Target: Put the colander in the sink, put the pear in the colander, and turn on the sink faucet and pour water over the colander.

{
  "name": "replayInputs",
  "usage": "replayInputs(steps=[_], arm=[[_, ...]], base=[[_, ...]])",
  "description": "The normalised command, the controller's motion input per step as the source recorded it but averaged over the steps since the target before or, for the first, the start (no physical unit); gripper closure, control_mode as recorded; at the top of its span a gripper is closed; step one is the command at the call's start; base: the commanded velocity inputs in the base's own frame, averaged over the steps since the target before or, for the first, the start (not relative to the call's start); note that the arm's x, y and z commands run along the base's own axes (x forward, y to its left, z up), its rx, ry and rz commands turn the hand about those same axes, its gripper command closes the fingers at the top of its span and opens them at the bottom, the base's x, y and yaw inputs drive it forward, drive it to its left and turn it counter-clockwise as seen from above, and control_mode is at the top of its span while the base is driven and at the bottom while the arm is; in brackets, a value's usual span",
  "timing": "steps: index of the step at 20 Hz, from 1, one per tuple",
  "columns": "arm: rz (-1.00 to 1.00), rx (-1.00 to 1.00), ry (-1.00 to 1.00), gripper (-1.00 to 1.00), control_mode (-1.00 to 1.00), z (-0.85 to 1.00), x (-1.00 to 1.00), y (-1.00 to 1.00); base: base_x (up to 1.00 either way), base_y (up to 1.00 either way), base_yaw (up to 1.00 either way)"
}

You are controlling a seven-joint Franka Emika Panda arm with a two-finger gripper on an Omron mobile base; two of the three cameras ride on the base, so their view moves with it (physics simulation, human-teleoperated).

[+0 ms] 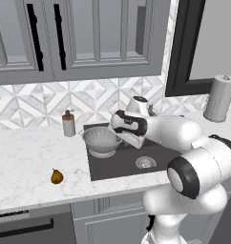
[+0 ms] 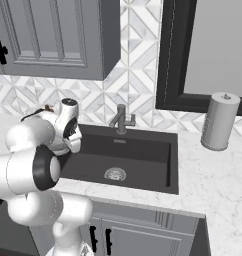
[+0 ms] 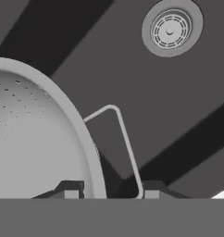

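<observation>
Step one looks close to done: the colander (image 1: 101, 140) sits at the left end of the sink (image 1: 158, 155), mid-frame in the left base view, upright with its open mouth facing up, no longer held by the gripper. In the hand view the colander's rim (image 3: 72, 120) curves through the left half of the frame, and one wire side handle (image 3: 119, 134) juts out toward the lower centre, reaching down between the two fingers (image 3: 70, 190). The fingers sit either side of that handle's end, open and not clamped on it. The drain (image 3: 171, 28) shows at upper right of the hand view. The bowl is round, so it has no long axis; its handle line points roughly toward the gripper (image 3: 109, 192). Still to do: the pear (image 1: 57, 176) stands on the surface at lower left of the left base view, well apart from the sink, narrow top up. The faucet (image 2: 121, 119) at upper centre of the right base view appears untouched, with no water visible.
</observation>
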Motion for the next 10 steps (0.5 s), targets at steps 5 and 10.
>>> replayInputs(steps=[5,10], arm=[[-0.21,0.0,0.11,1.0,-1.0,0.0,-0.01,-0.95],[-0.19,0.0,0.1,1.0,-1.0,-0.07,0.0,-0.87]], base=[[0.0,0.0,0.0],[0.0,0.0,0.0]])
